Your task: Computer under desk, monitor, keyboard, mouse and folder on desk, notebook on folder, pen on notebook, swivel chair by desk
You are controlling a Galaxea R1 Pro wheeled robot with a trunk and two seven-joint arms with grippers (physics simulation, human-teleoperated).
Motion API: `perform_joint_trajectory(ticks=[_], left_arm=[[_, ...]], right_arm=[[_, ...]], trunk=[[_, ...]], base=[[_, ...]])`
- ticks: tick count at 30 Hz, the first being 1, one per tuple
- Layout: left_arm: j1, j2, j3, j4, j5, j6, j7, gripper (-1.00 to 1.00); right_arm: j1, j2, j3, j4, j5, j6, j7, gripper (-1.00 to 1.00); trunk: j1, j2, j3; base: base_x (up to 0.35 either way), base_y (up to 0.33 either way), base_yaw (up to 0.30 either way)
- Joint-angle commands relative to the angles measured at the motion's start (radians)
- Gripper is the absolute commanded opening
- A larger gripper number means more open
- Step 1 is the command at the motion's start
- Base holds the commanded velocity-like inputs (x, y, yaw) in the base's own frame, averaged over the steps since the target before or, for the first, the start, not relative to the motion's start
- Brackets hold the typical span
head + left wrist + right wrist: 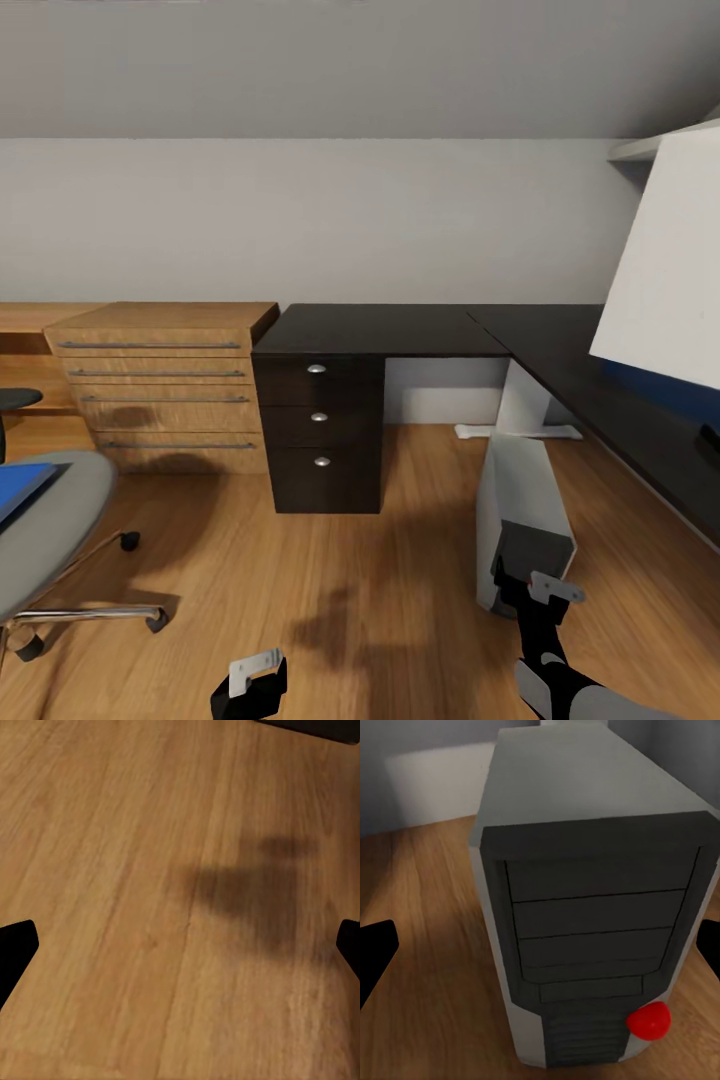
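My right gripper (540, 945) spread wide, facing computer (524, 505) front | my left gripper (180, 945) wide over floor (135, 870) | computer seemingly beside desk (400, 330) edge

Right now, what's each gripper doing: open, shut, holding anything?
Left gripper: open, holding nothing, over the wooden floor.
Right gripper: open, holding nothing, fingers pointed at the computer.

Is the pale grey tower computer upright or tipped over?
Upright: the pale grey tower computer stands on the wooden floor, its dark front panel vertical.
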Motion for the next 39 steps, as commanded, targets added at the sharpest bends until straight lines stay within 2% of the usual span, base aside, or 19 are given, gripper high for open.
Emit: perform_joint_trajectory(ticks=[1, 39], left_arm=[[0.0, 0.0, -0.002, 0.001, 0.007, -0.003, 0.002, 1.0], [0.0, 0.0, -0.002, 0.001, 0.007, -0.005, 0.002, 1.0]], right_arm=[[0.0, 0.0, 0.009, 0.0, -0.004, -0.001, -0.006, 1.0], [0.0, -0.012, 0.009, 0.0, -0.005, -0.001, -0.006, 1.0]], trunk=[[0.0, 0.0, -0.001], [0.0, 0.0, -0.001]], base=[[0.019, 0.0, 0.0], [0.055, 0.0, 0.0]])
